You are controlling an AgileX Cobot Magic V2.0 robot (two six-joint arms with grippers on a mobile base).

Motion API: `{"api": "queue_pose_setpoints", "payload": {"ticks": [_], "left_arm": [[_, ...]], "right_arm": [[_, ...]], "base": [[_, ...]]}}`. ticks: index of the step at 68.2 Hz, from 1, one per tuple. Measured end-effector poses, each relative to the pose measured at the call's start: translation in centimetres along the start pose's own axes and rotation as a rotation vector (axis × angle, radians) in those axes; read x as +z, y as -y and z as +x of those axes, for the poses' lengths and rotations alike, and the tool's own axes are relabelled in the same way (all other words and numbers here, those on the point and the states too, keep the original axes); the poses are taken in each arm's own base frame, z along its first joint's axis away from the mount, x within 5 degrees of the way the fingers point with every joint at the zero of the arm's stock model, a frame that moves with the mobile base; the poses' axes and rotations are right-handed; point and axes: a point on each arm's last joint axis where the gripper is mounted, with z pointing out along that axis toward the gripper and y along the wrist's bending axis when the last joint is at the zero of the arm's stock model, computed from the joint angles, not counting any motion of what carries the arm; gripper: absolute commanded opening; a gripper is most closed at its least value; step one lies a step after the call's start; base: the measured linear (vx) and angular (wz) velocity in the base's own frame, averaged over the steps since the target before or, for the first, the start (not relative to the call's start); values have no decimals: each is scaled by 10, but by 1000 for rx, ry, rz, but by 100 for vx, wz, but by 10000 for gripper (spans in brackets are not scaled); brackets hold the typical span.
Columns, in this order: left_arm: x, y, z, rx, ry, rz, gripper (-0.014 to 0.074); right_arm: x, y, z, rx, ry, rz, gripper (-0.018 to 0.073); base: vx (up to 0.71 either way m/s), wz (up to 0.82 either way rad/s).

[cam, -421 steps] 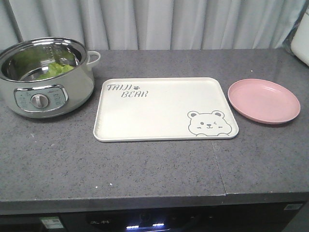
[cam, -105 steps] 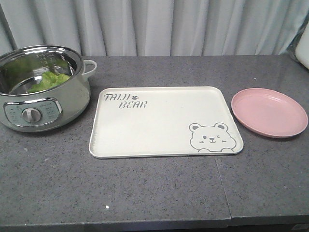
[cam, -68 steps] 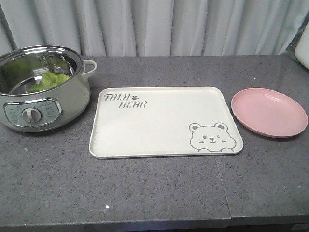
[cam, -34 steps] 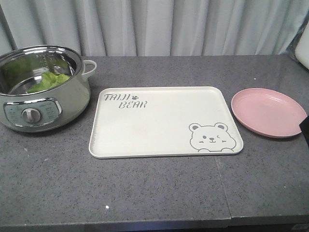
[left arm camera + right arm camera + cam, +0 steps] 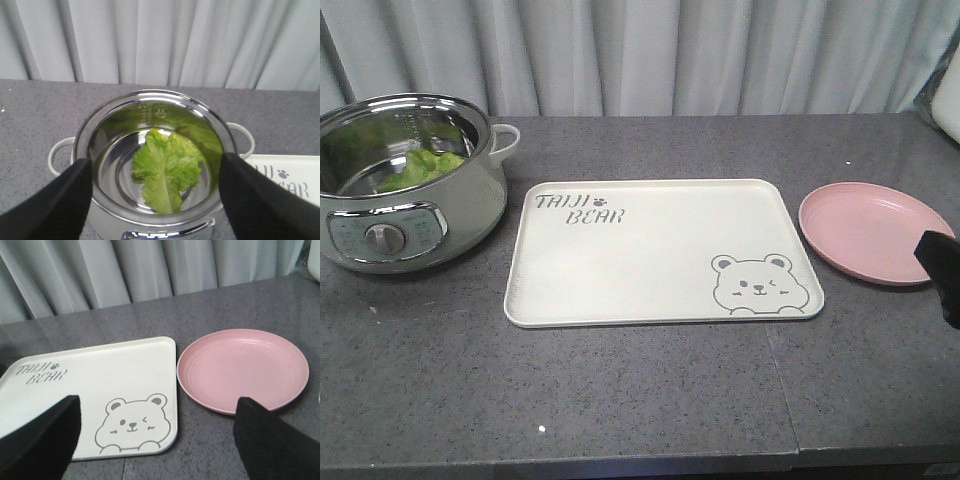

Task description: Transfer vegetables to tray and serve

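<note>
1. Left gripper [image 5: 154,160], left wrist view: two black fingers [image 5: 60,200], spread wide apart, one on either side of one steel pot [image 5: 155,95]. The pot has two pale loop handles [image 5: 57,152] and stands just left of the tray [image 5: 305,167]. One tray corner shows, with a paw print and part of the lettering. One lettuce leaf [image 5: 167,167] lies flat on the pot floor, its pale rib pointing toward the camera.
2. Right gripper [image 5: 155,401], right wrist view: two black fingers, set wide apart. The tray's bear corner shows between them. Tray markings: one bear drawing, one line-pair of grey lettering, one paw print. One pink plate [image 5: 242,367] sits just right of the tray, not touching it.
3. Exterior front view: one tray lies mid-counter [image 5: 640,400]. One pot is just left of the tray, with one dial [image 5: 386,238] on its panel and the one leaf inside. One plate is right of the tray. Right gripper: one black part shows at the picture's right edge, beyond the plate from the tray; finger spacing cannot be told in this view. One pleated curtain [image 5: 640,50] hangs behind the tray.
</note>
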Motion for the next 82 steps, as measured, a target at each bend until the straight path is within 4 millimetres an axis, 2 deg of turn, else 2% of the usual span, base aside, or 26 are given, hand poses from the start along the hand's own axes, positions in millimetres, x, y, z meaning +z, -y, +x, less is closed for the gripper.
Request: {"api": "queue_pose_setpoints", "payload": {"ticks": [11, 19, 29, 32, 41, 52, 72, 82], "left_arm": [[59, 9, -27, 52, -146, -11, 503], [102, 13, -34, 89, -243, -19, 503], [155, 18, -25, 88, -376, -9, 503], [173, 17, -17, 72, -421, 4, 503], [210, 11, 4, 24, -511, 30, 503], [238, -1, 24, -6, -594, 20, 503], [258, 2, 43, -20, -658, 56, 503], [272, 1, 59, -15, -719, 55, 503]], "right_arm": [[0, 1, 4, -1, -47, 11, 591], [0, 2, 8, -1, -85, 20, 591], [-1, 3, 12, -1, -132, 31, 591], [-1, 3, 13, -3, -139, 32, 591], [-1, 3, 13, -5, -144, 33, 591], [-1, 3, 13, -6, -147, 34, 591], [-1, 3, 13, -8, -147, 34, 591], [-1, 3, 13, -8, -147, 34, 591]], "base": [[0, 0], [0, 0], [0, 0], [0, 0], [0, 0], [0, 0], [0, 0], [0, 0]]}}
